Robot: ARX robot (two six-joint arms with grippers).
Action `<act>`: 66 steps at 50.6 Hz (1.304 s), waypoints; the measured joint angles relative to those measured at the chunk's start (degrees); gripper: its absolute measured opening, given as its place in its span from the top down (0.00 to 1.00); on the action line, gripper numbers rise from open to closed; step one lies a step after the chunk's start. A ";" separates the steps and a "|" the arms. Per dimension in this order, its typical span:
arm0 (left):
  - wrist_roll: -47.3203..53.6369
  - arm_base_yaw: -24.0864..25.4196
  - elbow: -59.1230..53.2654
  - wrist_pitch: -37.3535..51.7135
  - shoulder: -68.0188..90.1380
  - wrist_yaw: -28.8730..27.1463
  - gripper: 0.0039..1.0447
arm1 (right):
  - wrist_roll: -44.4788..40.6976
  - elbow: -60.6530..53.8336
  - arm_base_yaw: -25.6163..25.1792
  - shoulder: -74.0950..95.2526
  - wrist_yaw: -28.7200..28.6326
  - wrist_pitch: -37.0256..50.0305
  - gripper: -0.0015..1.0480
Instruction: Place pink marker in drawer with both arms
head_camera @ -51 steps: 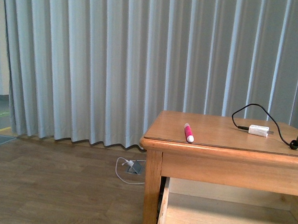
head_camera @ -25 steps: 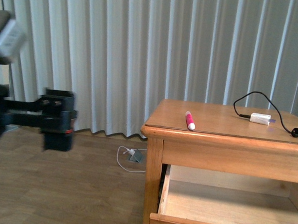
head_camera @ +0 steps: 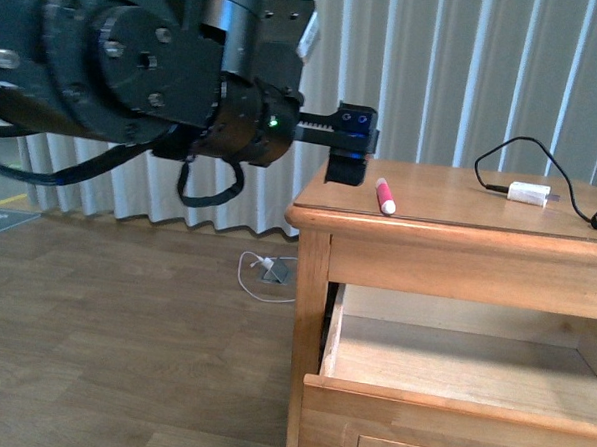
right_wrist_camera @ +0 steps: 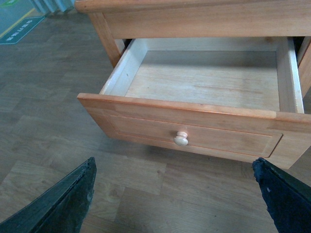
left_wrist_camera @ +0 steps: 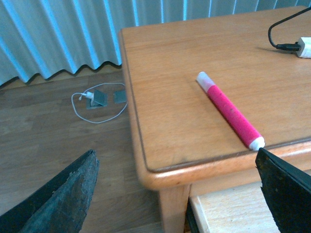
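On top of the wooden cabinet [head_camera: 459, 214], near its front-left corner, the pink marker [head_camera: 383, 197] lies flat, white end almost at the rounded front edge. The top drawer [head_camera: 439, 403] below is pulled out w/ nothing in it; pale wood inside, round knob [right_wrist_camera: 181, 139] on the front panel.

Our left gripper [head_camera: 349, 144] hovers just beside the marker at the corner, not touching it. Wrist view shows both fingers [left_wrist_camera: 63, 199] spread wide w/ the marker [left_wrist_camera: 231, 110] ahead of them, nothing held. Our right gripper [right_wrist_camera: 172, 201] hangs in front of the drawer [right_wrist_camera: 146, 124], jaws also wide and empty, knob roughly btwn them.

We judge the pick not yet begun. Risks as we see them:
- Marker is round and sits at the edge, so a glancing finger could roll it off onto the floor, or drop it into the drawer uncontrolled.
- It lies at an angle to the edge; closing w/o lining up across the body may squirt it sideways.
- Coming in too low could jam a fingertip on the cabinet rim.
- A white charger block [head_camera: 528, 194] w/ black cable [head_camera: 495, 152] sits well apart at the back right; prob. safe unless we overshoot.
- Right arm could bump the drawer partway shut.
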 joint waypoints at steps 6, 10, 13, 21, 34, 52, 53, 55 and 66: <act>0.07 -1.40 8.41 -3.89 5.92 0.85 0.05 | 0.00 0.00 0.00 0.00 -0.02 0.00 0.08; 0.33 -2.14 13.05 -6.10 9.25 1.40 0.05 | 0.00 0.00 0.00 0.00 0.00 0.00 0.08; 0.44 -2.67 15.96 -7.37 11.37 1.95 0.05 | 0.00 0.00 0.00 0.00 0.00 0.00 0.08; 0.68 -4.11 23.12 -11.21 16.39 2.78 0.05 | 0.00 0.00 0.00 0.00 0.00 0.00 0.08; -0.66 -4.81 29.79 -19.85 20.59 -1.75 0.05 | 0.00 0.00 0.00 0.00 0.00 0.00 0.08; -1.64 -4.66 30.34 -21.07 20.70 -2.64 0.08 | 0.00 0.00 0.00 0.00 -0.02 0.00 0.08; -1.66 -4.63 30.32 -21.11 20.70 -2.62 0.13 | 0.00 0.00 0.00 0.00 0.00 0.00 0.08; -1.64 -4.63 30.27 -21.20 20.70 -2.69 0.22 | 0.00 0.00 0.00 0.00 0.00 0.00 0.08; -1.55 -4.59 29.59 -21.22 20.33 -3.50 0.51 | 0.00 0.00 0.00 0.00 0.00 0.00 0.08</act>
